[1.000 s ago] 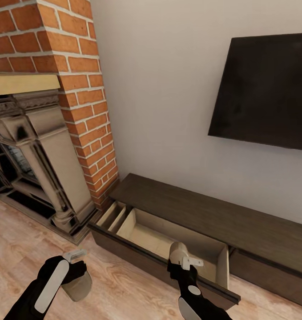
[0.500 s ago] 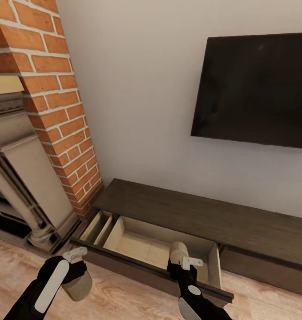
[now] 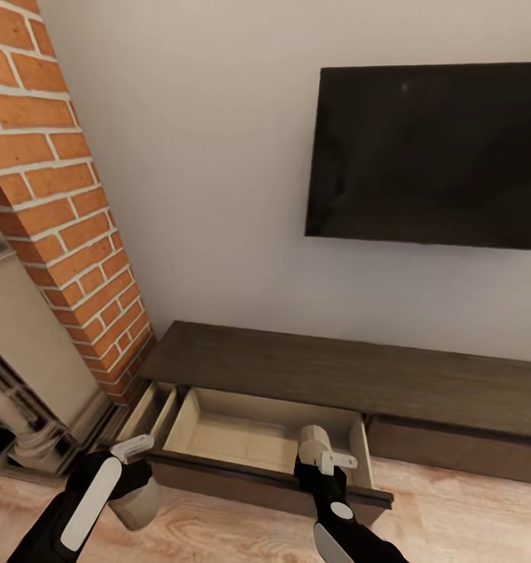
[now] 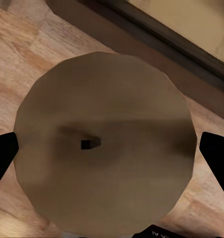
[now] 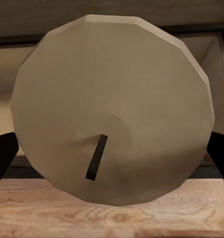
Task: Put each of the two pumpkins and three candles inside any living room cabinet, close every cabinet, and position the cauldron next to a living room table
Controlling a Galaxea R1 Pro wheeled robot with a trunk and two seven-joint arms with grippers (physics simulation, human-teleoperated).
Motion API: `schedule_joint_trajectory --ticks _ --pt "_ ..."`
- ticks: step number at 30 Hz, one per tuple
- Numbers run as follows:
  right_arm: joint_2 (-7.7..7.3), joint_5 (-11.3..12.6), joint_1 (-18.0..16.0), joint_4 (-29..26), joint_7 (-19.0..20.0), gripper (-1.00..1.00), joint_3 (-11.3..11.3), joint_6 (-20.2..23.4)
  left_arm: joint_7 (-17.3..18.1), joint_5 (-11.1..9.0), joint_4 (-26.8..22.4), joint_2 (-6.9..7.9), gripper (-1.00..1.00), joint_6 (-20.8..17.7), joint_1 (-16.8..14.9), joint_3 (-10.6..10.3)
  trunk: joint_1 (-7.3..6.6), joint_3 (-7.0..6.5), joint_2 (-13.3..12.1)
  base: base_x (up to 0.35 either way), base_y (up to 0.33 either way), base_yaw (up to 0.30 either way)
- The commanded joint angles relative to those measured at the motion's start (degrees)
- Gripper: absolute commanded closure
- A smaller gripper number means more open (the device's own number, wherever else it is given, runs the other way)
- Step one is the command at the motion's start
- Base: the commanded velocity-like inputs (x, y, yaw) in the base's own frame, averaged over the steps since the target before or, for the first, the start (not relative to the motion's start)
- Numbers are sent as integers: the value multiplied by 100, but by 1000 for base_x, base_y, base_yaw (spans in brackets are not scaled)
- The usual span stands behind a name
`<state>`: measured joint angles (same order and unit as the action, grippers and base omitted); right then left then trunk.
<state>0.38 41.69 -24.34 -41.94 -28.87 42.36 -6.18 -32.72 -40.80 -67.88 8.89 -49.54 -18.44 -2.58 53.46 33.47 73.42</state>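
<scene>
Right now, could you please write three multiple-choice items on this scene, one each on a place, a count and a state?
1. Where is the open drawer?
A. cabinet's end by the brick column
B. under the TV's far end
C. in the fireplace

2. How many candles are held?
A. none
B. one
C. two

3. The drawer is:
A. empty
B. full of pumpkins
C. shut

Answers: 1 A, it adjoins the brick column. 2 C, the left gripper holds one candle, the right gripper another candle. 3 A, its pale floor is bare.
</scene>
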Motion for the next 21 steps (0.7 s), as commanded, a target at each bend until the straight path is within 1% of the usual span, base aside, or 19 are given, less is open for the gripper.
schedule_joint_trajectory --ticks 1,9,15,17,21 --pt "-2 59 -10 2 -31 100 36 -50 -59 -59 -9 7 100 -3 -2 -14 0 5 3 0 167 -279" --pt "-2 51 -10 2 -31 100 36 -50 -57 -59 -15 16 100 -3 -2 -14 0 5 3 5 189 -279" --pt "-2 44 -10 1 -31 100 36 -50 -54 -59 -21 16 100 -3 -2 -14 0 5 3 158 199 -278" --pt "-2 43 -10 -2 -31 100 36 -50 -55 -59 -22 16 100 -3 -2 -14 0 5 3 203 199 -170" --pt "-2 42 -10 -5 -31 100 36 -50 -53 -59 -25 16 100 -3 -2 -14 0 5 3 198 206 -49"
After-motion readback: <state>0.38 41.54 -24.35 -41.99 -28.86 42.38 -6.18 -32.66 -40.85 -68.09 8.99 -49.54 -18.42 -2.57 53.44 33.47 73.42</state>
